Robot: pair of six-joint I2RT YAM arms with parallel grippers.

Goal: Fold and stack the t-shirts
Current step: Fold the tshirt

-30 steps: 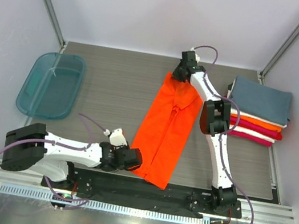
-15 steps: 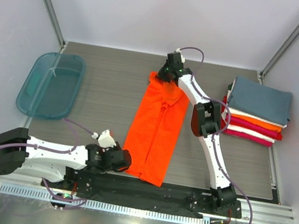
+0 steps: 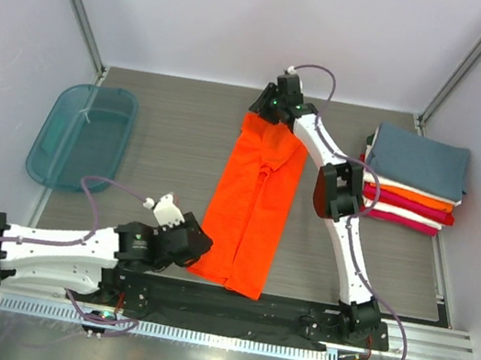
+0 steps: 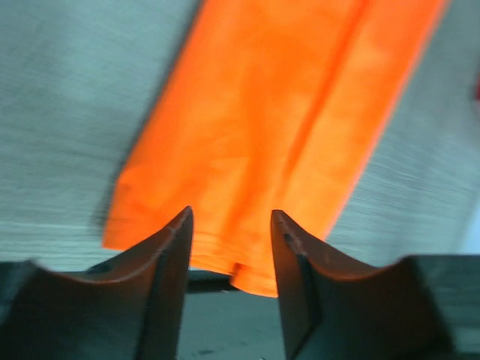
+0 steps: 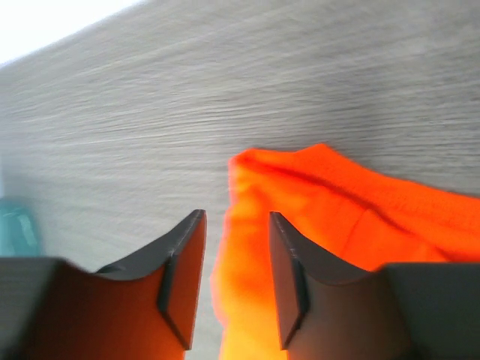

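- Top external: left gripper [image 3: 199,245], jaws parted wider and empty, sits beside the near hem of the orange t-shirt [image 3: 253,203].
- Folded strip has slid left across the table [image 3: 171,149].
- At its far end the right gripper [image 3: 267,110], earlier clamped, now stands parted.

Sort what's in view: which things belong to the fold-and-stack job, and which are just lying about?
Job:
- orange t-shirt, folded into a long strip mid-table
- stack of folded t-shirts at the right edge, blue-grey one on top

Lying about:
- teal plastic tub, far left, apart from the shirts
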